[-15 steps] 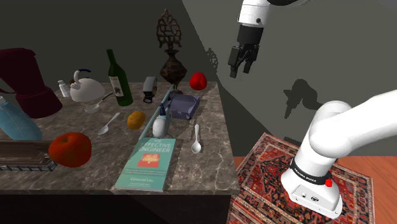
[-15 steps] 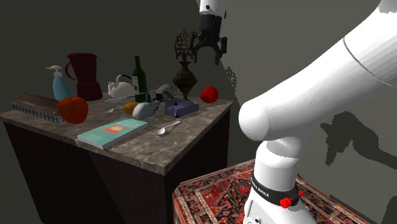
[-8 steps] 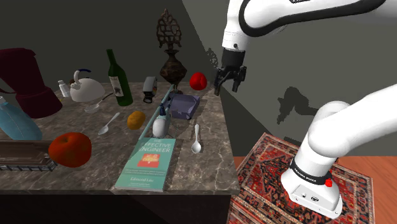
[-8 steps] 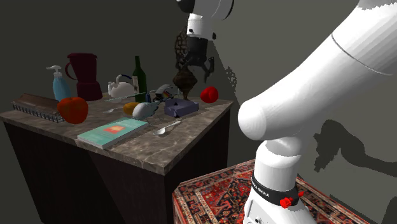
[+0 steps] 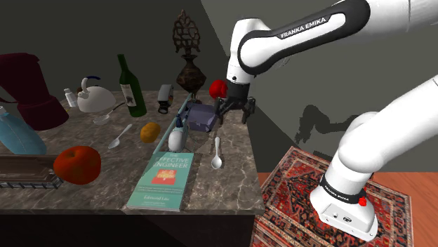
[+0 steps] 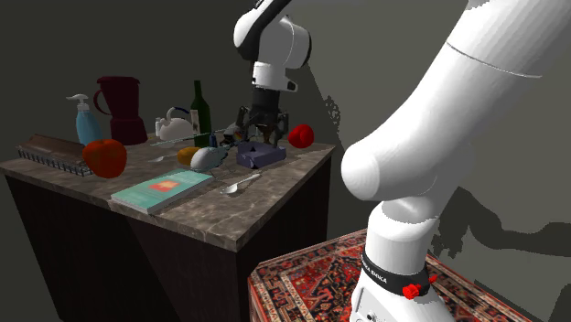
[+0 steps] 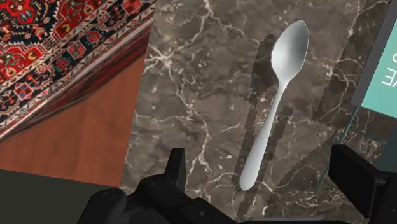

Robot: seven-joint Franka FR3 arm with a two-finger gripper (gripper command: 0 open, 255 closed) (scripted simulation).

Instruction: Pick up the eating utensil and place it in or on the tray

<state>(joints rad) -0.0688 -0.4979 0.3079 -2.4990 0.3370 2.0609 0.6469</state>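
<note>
Nothing of the task is done yet. The spoon [image 5: 217,153] lies flat on the marble counter [image 5: 231,189], near the middle of the shoulder view. It sits just right of the teal book [image 5: 163,179], with its bowl toward the counter's front edge, and nothing is touching it. The grasp, the lift, the carry and the set-down are all left to do. The likely tray [image 5: 21,172] is the small purple box just behind the spoon, so the carry would be short. A second spoon [image 5: 119,136] lies further left, beside an orange fruit [image 5: 149,131].

The arm [image 5: 302,31] rises from the stand at the lower right, then slants down from the upper right toward the frame's centre. Its wrist is bent so that the gripper [image 5: 232,116] points down at the counter. It hangs above the spoon's handle end, just beside the purple box [image 5: 203,116]. The fingers [image 7: 176,167] stand wide apart and clasp nothing. In the wrist view the handle lies between them on the marble below.
</note>
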